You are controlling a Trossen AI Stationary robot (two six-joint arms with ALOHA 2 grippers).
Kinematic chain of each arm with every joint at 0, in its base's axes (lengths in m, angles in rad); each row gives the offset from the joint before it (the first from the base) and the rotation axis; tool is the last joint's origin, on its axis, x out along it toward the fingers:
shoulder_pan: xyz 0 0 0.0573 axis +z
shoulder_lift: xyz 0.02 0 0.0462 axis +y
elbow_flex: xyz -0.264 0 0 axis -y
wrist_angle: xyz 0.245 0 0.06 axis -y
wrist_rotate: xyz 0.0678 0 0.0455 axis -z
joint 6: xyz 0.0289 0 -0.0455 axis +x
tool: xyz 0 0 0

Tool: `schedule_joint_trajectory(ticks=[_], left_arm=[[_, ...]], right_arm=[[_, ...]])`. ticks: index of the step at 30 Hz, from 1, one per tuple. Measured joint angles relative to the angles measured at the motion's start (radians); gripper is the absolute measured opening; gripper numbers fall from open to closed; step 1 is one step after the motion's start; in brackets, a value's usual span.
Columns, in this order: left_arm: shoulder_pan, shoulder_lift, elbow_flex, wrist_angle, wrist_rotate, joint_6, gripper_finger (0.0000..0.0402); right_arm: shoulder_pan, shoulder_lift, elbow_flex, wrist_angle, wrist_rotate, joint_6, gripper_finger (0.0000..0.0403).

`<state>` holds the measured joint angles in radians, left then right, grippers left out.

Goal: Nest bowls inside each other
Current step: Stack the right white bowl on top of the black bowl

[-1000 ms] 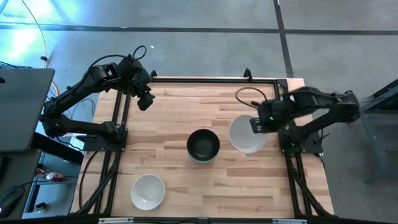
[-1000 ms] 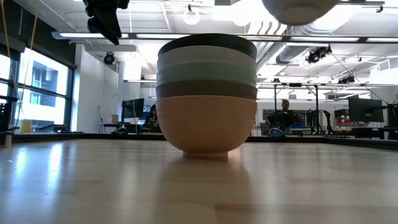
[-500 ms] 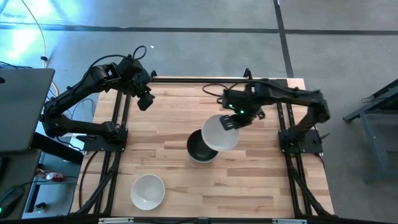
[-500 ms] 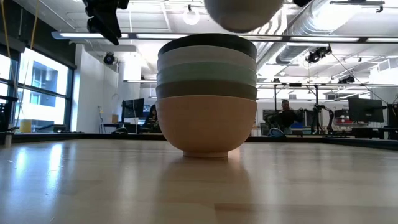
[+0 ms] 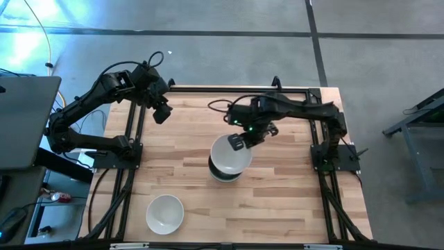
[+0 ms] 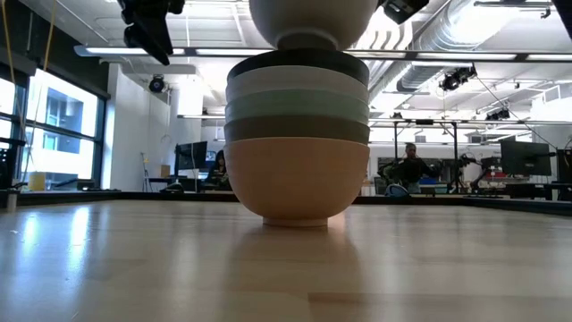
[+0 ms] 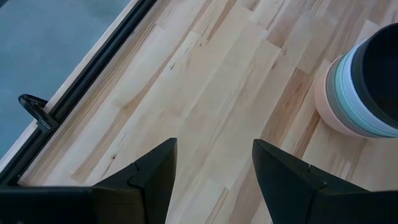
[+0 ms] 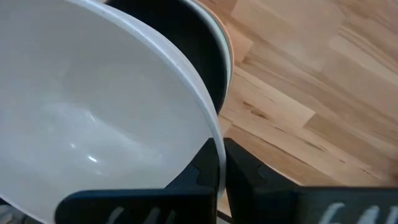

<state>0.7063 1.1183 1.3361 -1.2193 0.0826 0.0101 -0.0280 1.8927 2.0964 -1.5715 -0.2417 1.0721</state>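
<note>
Above table (image 5: pixel 291 201), right gripper (image 5: pixel 241 141) outstretched.

Wood table (image 5: pixel 277 201), prob. seated person (image 6: pixel 411 165) behind

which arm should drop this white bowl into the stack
Right. The right gripper already pinches the white bowl's rim directly above the stack. The left gripper hovers open at the table's far left edge.

Smooth bowls (image 6: pixel 297 134) (wood-plank table (image 5: pixel 277 201))
</note>
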Motion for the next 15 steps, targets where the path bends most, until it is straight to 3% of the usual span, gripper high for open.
schedule_joint_trajectory(ticks=[15], left_arm=[[-0.001, 0.000, 0.000, -0.011, 0.000, 0.000, 0.0200]], right_arm=[[0.027, 0.077, -0.001, 0.024, 0.014, 0.009, 0.0000]])
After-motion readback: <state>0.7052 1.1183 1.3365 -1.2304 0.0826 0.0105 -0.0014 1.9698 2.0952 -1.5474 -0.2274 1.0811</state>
